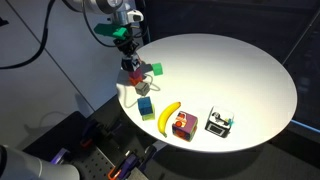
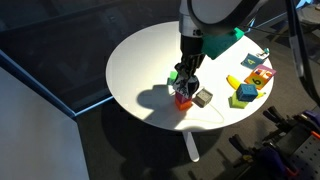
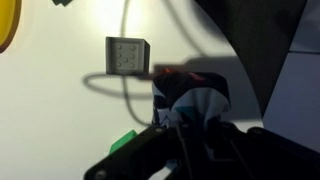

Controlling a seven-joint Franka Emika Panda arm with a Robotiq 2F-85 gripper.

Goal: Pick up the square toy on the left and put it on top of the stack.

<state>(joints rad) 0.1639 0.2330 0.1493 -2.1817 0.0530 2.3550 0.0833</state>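
Observation:
My gripper (image 1: 129, 58) is at the table's near-left side, right above the stack (image 1: 134, 77) of red blocks. It is shut on the square toy (image 3: 196, 106), a dark cube with a white face and a greenish patch. The toy sits at or just above the stack's top, and I cannot tell if they touch. In an exterior view the gripper (image 2: 187, 82) hangs over the red stack (image 2: 183, 101). In the wrist view a bit of red (image 3: 168, 73) shows beside the toy, and the fingers hide the rest.
A plain green cube (image 1: 157, 70) lies beside the stack. A grey cube (image 2: 203, 97) stands close on the other side. A blue cube (image 1: 147, 108), a banana (image 1: 170, 115), a multicoloured cube (image 1: 183, 125) and a white-framed black cube (image 1: 220, 123) lie along the table edge.

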